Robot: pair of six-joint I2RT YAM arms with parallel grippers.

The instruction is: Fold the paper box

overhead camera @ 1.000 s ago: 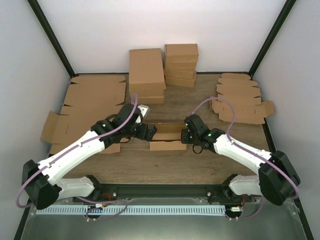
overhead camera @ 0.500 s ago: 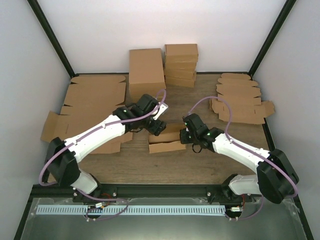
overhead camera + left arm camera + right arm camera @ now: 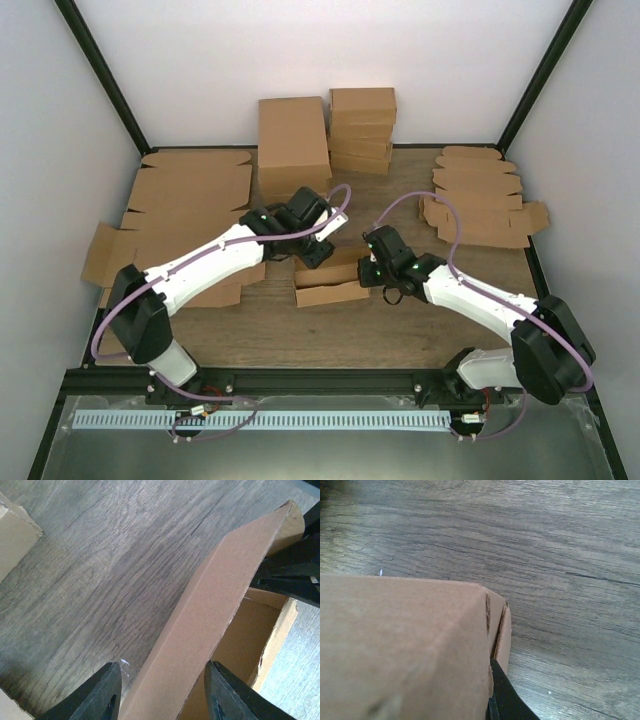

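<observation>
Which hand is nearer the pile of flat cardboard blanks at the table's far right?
Right. The right hand grips the paper box at its right end, left of the blank pile; the left hand straddles the box's back wall, farther left.

Stacked folded boxes (image 3: pixel 362 130) behind, flat cardboard blanks (image 3: pixel 480 195) right, wooden table (image 3: pixel 400 325).

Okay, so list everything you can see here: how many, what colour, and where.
paper box: one, brown, table centre, part-folded
flat cardboard sheets: several, brown, left side, overlapping
tall box: one, brown, back centre
stacked boxes: one pile, brown, back, right of the tall box
flat cut-outs: one pile, brown, back right
table: one, grey-brown wood
left claw: one, black, open astride a wall of the paper box
right claw: one, black, shut on the paper box's right end
</observation>
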